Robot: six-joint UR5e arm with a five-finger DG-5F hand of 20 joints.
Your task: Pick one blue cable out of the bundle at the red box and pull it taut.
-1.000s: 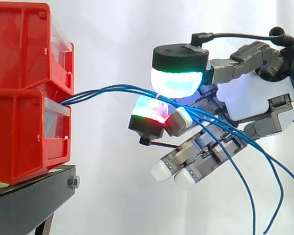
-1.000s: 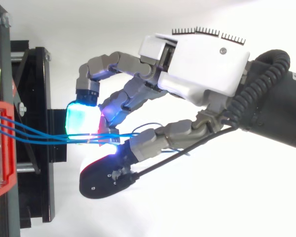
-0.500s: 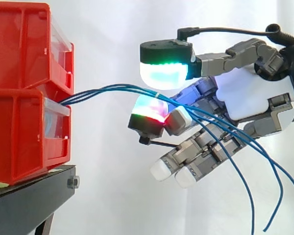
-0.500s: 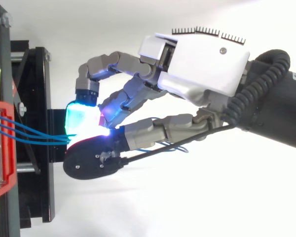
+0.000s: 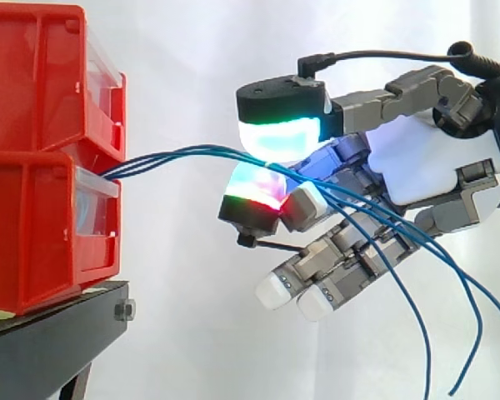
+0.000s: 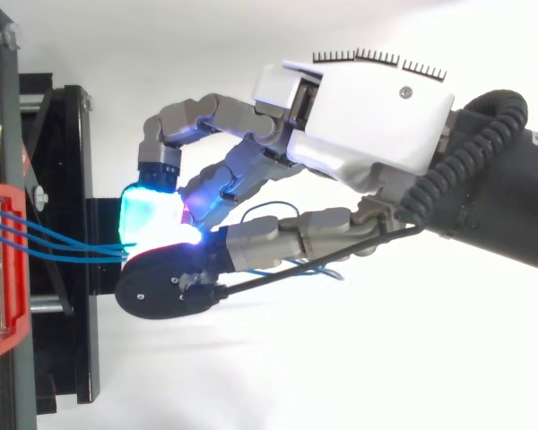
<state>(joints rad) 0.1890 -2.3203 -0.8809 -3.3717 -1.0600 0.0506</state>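
Since half a second ago the thumb (image 5: pixel 279 133) has dropped a little onto the cables (image 5: pixel 175 153) from above, while the rest of the hand (image 5: pixel 417 162) keeps its place at the right of the side view. The thumb above and a finger pad (image 5: pixel 254 193) below now pinch the blue cables at mid-frame. How many lie inside the pinch I cannot tell.

The cables leave the red box (image 5: pixel 33 233) at the left edge, arch gently rightward to the pinch, then trail loose to the lower right corner. Their long axis runs left to right, so the box lies straight left of the hand. Seen from above, the cables (image 6: pixel 99 253) fan out of the box (image 6: pixel 0 269) and converge at the pads. A pull toward the right edge would likely take up the slack.
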